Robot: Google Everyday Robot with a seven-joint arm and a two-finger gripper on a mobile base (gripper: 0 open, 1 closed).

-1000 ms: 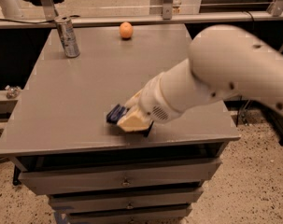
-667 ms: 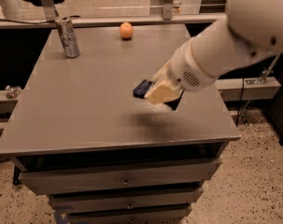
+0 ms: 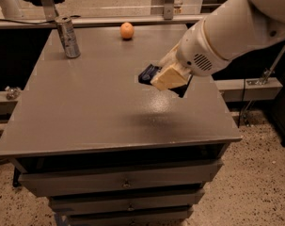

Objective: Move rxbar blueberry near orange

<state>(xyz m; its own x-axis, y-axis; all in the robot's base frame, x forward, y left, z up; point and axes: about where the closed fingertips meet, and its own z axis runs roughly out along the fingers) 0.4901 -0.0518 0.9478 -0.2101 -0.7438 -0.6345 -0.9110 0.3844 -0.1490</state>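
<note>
"One rxbar blueberry [image 3: 148, 72] only — and where was it?"

"Off the tabletop [image 3: 85, 107], in the air above its right-middle part, with a shadow on the grey surface below. Only its dark-blue end showed, poking out to the left of the gripper [image 3: 164, 78]."

"And the jaws?"

"Clamped on the bar, as far as I could judge; it hung there with nothing else under it. One arm, one gripper, reaching in from the right."

"Which way did the orange [image 3: 127, 30] lie from them?"

"Farther back and a little to the left, near the far edge — well apart from the bar. So the carry, I'd say, had to run away from the camera and slightly leftward. The bar's long axis seemed to run left to right, roughly across that line, though most of it was hidden in the grip."

"Anything in the way?"

"One silver can [image 3: 68, 36] stood upright at the far left, apart from the orange and off that path. One orange, one can, one bar; shut drawers [image 3: 123, 185] sat beneath the tabletop."
</note>
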